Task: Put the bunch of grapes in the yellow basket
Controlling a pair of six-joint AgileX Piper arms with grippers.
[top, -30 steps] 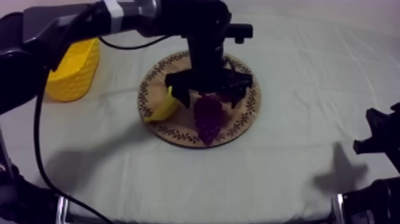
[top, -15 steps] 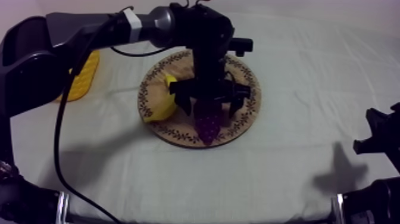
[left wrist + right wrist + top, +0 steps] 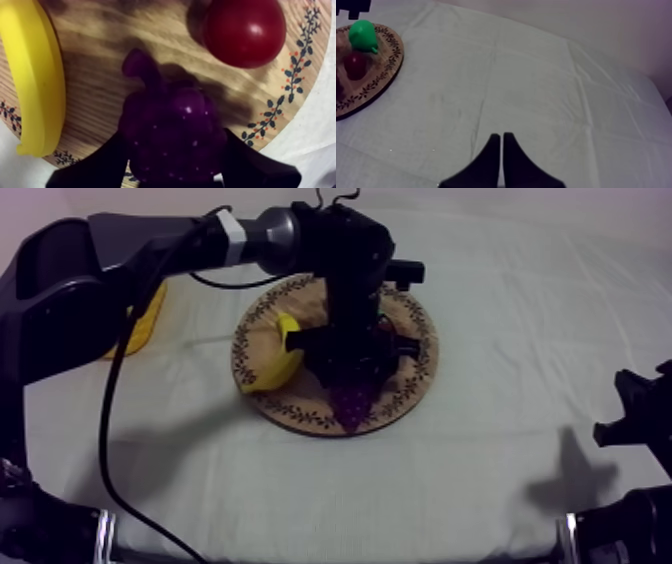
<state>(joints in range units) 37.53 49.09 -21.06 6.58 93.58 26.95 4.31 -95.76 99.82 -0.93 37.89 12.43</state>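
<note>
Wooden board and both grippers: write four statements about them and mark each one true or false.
1. The bunch of grapes lies on the wooden board, with the left gripper closed round it. True.
2. The banana lies in the yellow basket. False: it lies on the board, beside the grapes.
3. The right gripper is shut on nothing, over bare cloth. True.
4. The small red fruit lies off the board, on the cloth. False: it lies on the board, near the patterned rim.
</note>
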